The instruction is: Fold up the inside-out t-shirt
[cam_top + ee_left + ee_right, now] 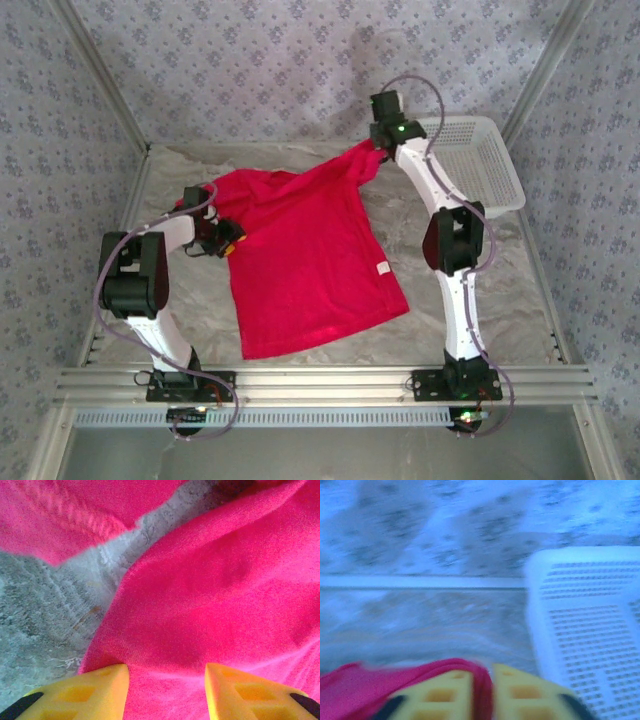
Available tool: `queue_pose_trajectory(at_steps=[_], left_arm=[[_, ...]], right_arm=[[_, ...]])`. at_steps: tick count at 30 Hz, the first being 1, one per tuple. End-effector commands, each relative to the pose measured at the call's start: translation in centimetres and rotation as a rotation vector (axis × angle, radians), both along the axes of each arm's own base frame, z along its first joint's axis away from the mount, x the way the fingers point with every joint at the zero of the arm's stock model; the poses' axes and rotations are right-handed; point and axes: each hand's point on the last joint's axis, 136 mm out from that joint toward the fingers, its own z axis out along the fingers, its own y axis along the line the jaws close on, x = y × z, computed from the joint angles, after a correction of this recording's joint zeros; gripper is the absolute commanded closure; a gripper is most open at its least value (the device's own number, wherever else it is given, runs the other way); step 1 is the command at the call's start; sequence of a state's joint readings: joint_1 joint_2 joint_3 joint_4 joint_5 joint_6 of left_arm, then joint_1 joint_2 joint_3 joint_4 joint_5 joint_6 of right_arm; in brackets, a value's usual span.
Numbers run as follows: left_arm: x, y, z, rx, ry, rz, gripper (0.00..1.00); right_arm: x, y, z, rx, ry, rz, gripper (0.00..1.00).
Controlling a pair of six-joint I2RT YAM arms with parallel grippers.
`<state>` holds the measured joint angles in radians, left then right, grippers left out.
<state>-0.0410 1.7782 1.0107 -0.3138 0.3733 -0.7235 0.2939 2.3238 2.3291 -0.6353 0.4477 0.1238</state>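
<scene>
The red t-shirt (310, 260) is spread mostly flat on the table (500, 300), with its white tag (382, 268) showing near one side seam. One far corner is drawn up into a taut peak and pinched between the narrowly set fingers of the right pincer (482, 680); red cloth is seen squeezed in the slot between them. Just to the right of that pincer and a little beyond it stands the mesh basket (590, 630), near the cloth but, as far as can be judged, not touched by it. The left pincer (165, 672) is held with its fingers apart and nothing is gripped. Cloth lies beneath and ahead of it, and the shirt's edge and bare table are seen to its left.

The step in hand is judged to be straightening the shirt before a fold. It would be done well if the lifted corner were drawn away from the left pincer only until the wrinkles are pulled out, and carried clear of the basket. The left pincer should be shifted to the edge just left of its fingers and closed on a single layer, so that the body is anchored rather than dragged. A low, slow pull is advised, lest the cloth slip from so thin a pinch.
</scene>
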Motion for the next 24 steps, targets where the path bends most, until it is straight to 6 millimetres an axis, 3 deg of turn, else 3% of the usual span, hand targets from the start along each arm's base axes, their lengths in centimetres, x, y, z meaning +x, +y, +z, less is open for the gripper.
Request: queue_pose_trajectory(at_steps=[1,4,8,11,13,17,20,24], left_arm=[[-2.2,1.1,-0.6,0.058,0.066,0.004,0.54],[-1.9,1.6,0.6,0.09,0.048,0.001,0.49],[0.2,0.4,4.1,0.095,-0.047,-0.037,0.43],[2.7,-2.3,6.5,0.09,-0.115,-0.112,0.42],[4.8,-4.0,7.5,0.086,-0.141,-0.153,0.42],[9.5,-6.1,7.6,0.068,-0.153,-0.191,0.46],[12.5,-6.9,6.5,0.052,-0.142,-0.198,0.47],[14.9,-8.0,3.9,0.013,-0.103,-0.208,0.47]], right_arm=[[0.0,-1.2,0.3,-0.002,-0.008,-0.111,0.35],[-1.3,0.8,-0.5,0.048,0.055,-0.065,0.31],[-4.9,5.9,-2.3,0.104,0.156,0.068,0.31],[-8.7,10.1,-4.3,0.203,0.242,0.17,0.43],[-11.4,11.9,-6.3,0.272,0.305,0.209,0.52],[-16.6,14.6,-9.8,0.422,0.392,0.267,0.67],[-20.2,15.3,-11.9,0.428,0.458,0.278,0.68],[-24.3,16.0,-14.6,0.423,0.532,0.272,0.67]])
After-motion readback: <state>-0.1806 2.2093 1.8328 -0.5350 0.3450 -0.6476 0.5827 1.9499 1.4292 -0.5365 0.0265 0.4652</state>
